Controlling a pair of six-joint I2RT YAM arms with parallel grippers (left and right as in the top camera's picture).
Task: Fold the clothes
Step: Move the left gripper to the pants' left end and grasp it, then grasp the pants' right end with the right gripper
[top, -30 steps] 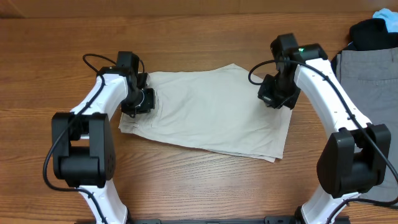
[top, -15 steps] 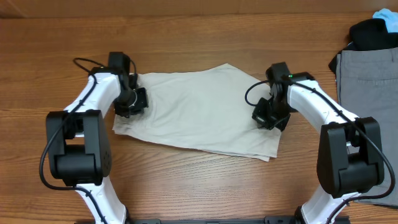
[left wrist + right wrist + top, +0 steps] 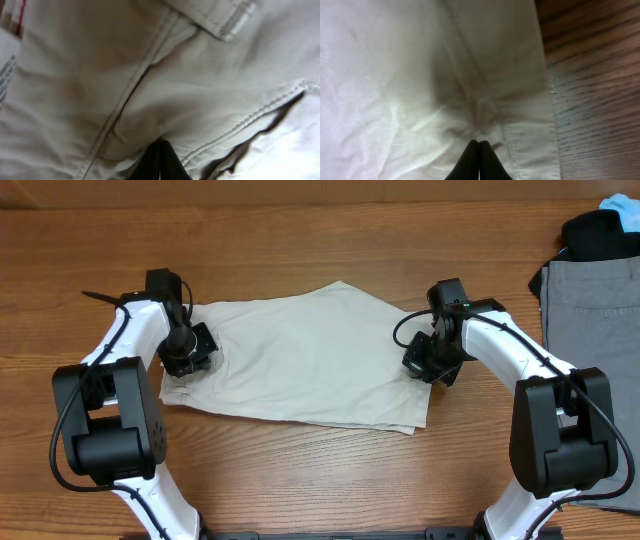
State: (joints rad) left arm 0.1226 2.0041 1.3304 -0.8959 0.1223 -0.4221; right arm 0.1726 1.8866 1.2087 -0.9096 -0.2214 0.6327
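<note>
Pinching shorts (image 3: 300, 360), seemingly: both grippers (image 3: 160, 146) (image 3: 479, 146)

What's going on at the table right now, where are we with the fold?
Both arms are on the beige shorts, which lie spread nearly flat on the wooden table. The left gripper is pinched shut on the fabric at the left end, near the waistband seams. The right gripper is pinched shut on the right end, close to the hem. No fold-over is under way yet. A grey garment lies apart at the table's right edge.
</note>
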